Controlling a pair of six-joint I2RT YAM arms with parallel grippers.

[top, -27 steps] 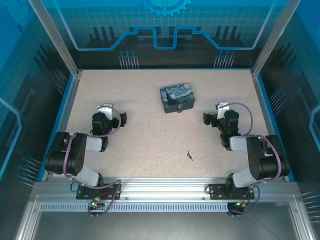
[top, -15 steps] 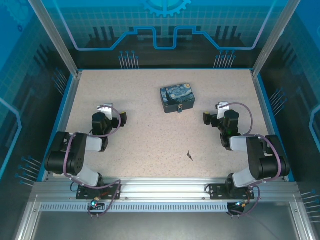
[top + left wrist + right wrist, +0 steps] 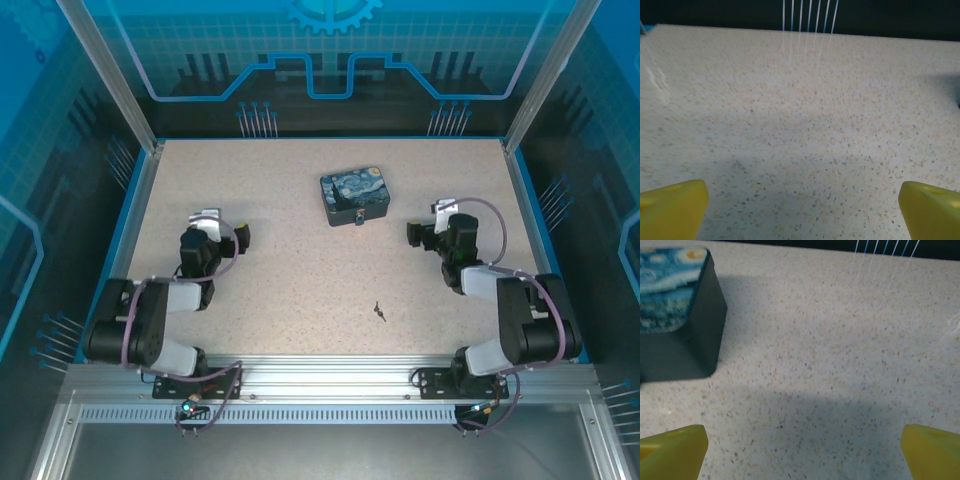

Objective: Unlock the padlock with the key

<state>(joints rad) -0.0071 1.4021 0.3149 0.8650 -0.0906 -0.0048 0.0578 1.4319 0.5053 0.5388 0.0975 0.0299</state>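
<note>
Matt speckled table (image 3: pixel 280 230); glossy painted tin (image 3: pixel 354 195); smooth yellow plastic fingers (image 3: pixel 670 209).

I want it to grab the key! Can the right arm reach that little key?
Probably yes: the key lies alone on the table, nothing blocks it, and the right gripper is open.

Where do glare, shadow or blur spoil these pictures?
Left wrist view: white glare streaks on the table at its left edge, a soft shadow near the camera. Right wrist view: a broad shadow across the near table, and the tin blurs at its lower left corner. Top external view: even light, sharp, though the key is tiny.
</note>
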